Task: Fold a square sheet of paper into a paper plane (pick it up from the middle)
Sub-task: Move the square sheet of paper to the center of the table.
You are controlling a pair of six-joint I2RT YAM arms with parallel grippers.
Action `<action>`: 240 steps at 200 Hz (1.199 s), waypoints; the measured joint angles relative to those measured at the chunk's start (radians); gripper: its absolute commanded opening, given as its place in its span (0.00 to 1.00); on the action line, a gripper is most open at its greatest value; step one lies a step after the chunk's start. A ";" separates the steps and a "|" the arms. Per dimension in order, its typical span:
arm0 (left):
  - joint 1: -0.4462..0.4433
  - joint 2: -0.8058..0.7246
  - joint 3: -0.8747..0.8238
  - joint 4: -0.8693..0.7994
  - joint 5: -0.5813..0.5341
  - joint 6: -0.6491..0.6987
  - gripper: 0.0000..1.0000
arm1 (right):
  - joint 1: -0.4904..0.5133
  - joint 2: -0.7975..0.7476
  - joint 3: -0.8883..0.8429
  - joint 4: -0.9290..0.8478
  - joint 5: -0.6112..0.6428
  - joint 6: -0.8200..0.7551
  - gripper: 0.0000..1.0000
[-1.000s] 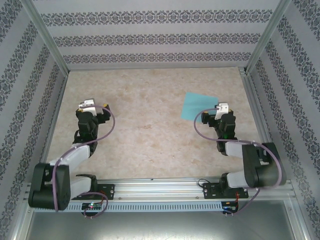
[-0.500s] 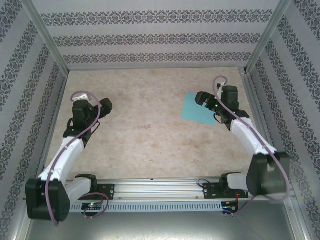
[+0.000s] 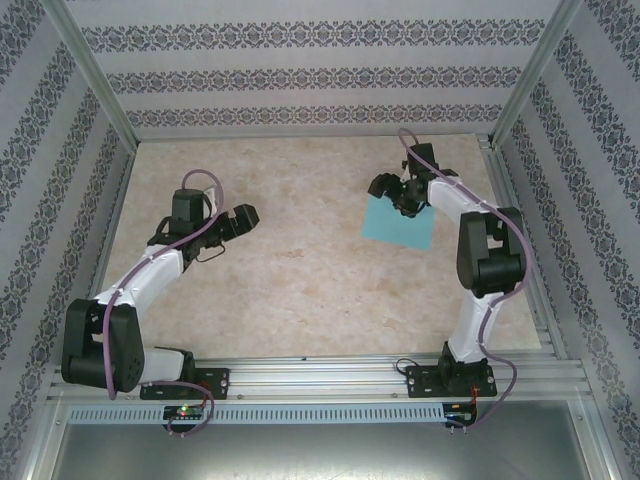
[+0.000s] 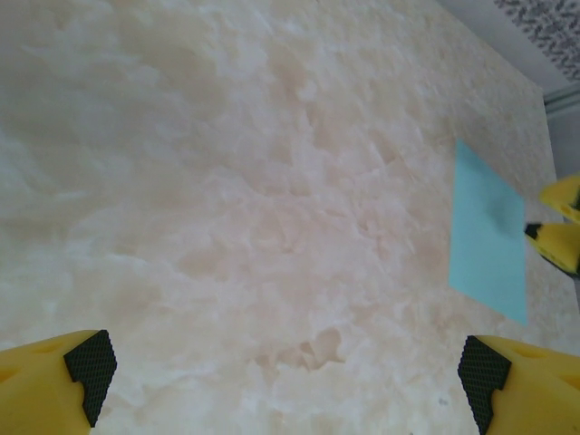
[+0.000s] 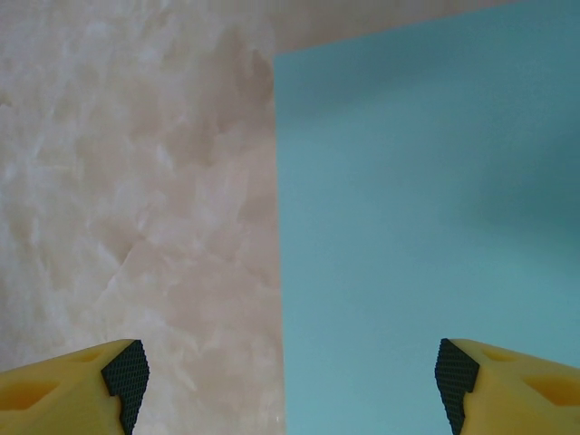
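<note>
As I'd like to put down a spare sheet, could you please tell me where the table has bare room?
The widest bare stretch of table lies between the left claw and the square sheet of paper. The far left corner, beyond the left arm, is free too. The far right is crowded: the right claw hangs over the sheet there.

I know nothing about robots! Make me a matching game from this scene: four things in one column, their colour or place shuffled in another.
1 square sheet of paper
2 left gripper
3 right gripper
4 table

A beige, marbled
B open over bare table, away from the sheet
C turquoise, lying flat
D open over the sheet's edge

Pairs: 1-C, 2-B, 3-D, 4-A
</note>
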 measured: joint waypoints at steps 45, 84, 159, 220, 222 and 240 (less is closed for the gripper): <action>-0.032 -0.002 0.000 -0.022 0.014 0.000 1.00 | 0.005 0.109 0.080 -0.065 0.003 0.003 0.82; -0.061 -0.022 -0.010 -0.031 0.014 -0.002 1.00 | 0.036 0.089 -0.001 -0.055 0.007 0.003 0.81; -0.169 -0.081 -0.062 -0.038 -0.010 -0.023 1.00 | 0.278 -0.124 -0.320 0.075 0.038 0.005 0.81; -0.225 -0.109 -0.090 -0.039 -0.034 -0.035 1.00 | 0.410 -0.168 -0.323 -0.023 0.130 -0.005 0.80; -0.227 -0.109 -0.090 -0.039 -0.037 -0.036 1.00 | 0.409 -0.170 -0.320 -0.027 0.137 -0.005 0.80; -0.245 -0.109 -0.090 -0.039 -0.040 -0.039 1.00 | 0.387 -0.179 -0.292 -0.051 0.186 -0.009 0.81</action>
